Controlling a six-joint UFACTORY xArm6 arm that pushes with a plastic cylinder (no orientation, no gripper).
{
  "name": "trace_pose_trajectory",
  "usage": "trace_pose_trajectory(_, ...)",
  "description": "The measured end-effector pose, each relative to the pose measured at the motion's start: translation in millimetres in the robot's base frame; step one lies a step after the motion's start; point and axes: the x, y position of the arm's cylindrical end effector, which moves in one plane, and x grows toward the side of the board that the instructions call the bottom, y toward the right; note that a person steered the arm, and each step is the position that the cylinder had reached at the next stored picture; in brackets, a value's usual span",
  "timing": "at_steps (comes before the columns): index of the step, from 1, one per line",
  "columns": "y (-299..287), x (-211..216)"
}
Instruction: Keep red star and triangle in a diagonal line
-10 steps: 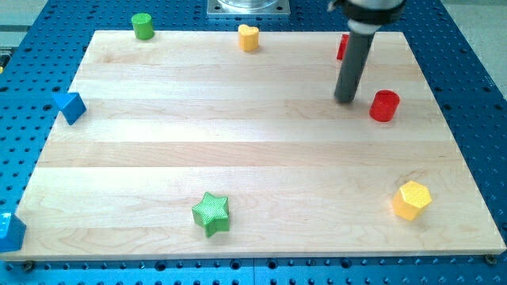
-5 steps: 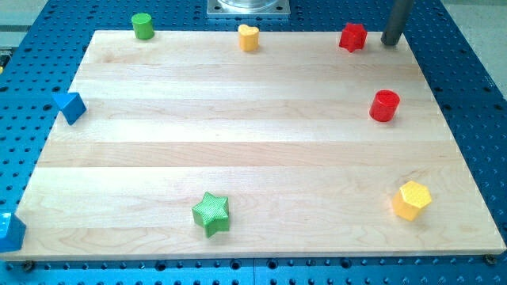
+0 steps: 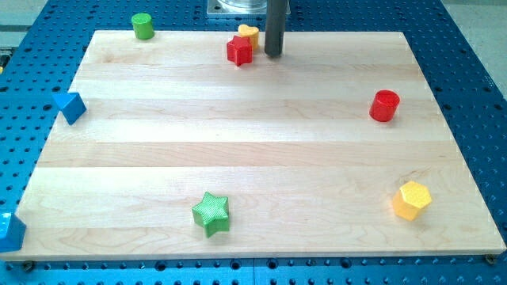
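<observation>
A pale wooden worktop (image 3: 253, 158) lies on a blue perforated base plate (image 3: 475, 79), and a grey metal mount shows at the view's top edge. I have no jaws on this rig, so there is nothing spread or pinched to report: the arm ends in a dark straight rod, and my tip (image 3: 274, 54) rests on the worktop near the top edge, a little right of centre.

The small red star-shaped block (image 3: 239, 50) sits just to the view's left of my tip, close beside it; I cannot tell whether they touch. Right behind the star, against the top edge, is a yellow heart-shaped block (image 3: 249, 32), touching it or nearly so.

The blue triangular block (image 3: 70, 106) is well apart from all this, at the worktop's left edge and partly overhanging it. From my tip, the star lies left, and the triangle lies farther left and lower in the view. That bearing is what the coming push turns on, I judge: the star and triangle already lie along a slant, and a push from the right would carry the star farther along the top edge.

No containers are in view. Elsewhere stand a green cylinder (image 3: 142, 25) at the top left, a red cylinder (image 3: 385, 105) at the right, a yellow hexagonal block (image 3: 412, 199) at the bottom right, a green star (image 3: 211, 214) near the bottom, and another blue block (image 3: 9, 231) at the bottom-left corner, shape unclear.
</observation>
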Motion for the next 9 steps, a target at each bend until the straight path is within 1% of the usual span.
trace_pose_trajectory(1, -84, 33)
trace_pose_trajectory(2, -169, 104)
trace_pose_trajectory(3, -170, 129)
trace_pose_trajectory(4, -145, 56)
trace_pose_trajectory(5, -210, 58)
trace_pose_trajectory(6, -274, 107)
trace_pose_trajectory(7, -313, 99)
trace_pose_trajectory(8, -334, 124)
trace_pose_trajectory(9, -301, 167)
